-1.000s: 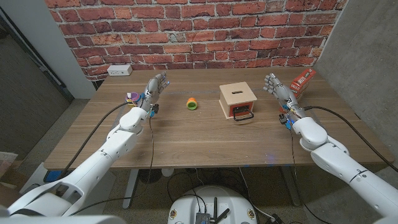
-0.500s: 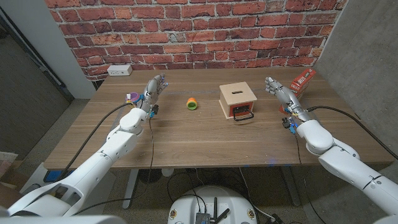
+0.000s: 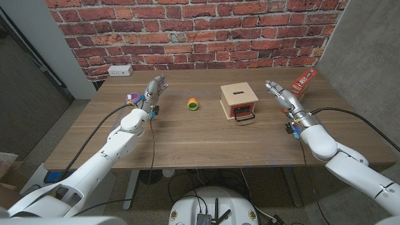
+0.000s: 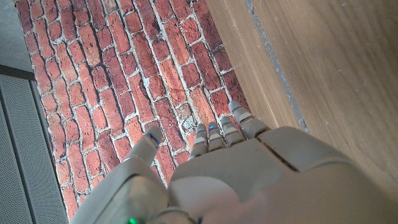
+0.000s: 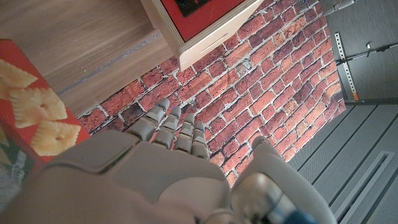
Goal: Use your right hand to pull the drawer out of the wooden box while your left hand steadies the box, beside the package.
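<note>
Key relation: the small pale wooden box (image 3: 240, 99) with a slot in its lid and a red drawer front with a black metal handle (image 3: 244, 115) lies to the left of the right hand (image 3: 279, 94), near it but apart; the handle faces the near table edge.
Nearer hand: the right; the left hand (image 3: 154, 88) is well apart, far left, beyond the green-and-orange ring (image 3: 193, 104).
Drawer axis: it appears to slide toward the near edge.
Right hand: raised, fingers spread, holding nothing.
Left hand: raised, fingers loosely apart, holding nothing.
Package: red cardboard cracker box (image 3: 304, 80), propped just right of the right hand.
Surfaces: smooth grained wooden table (image 3: 206, 140); rough red brick wall (image 3: 194, 31) behind.
Stage: judged not begun; the drawer looks closed.
</note>
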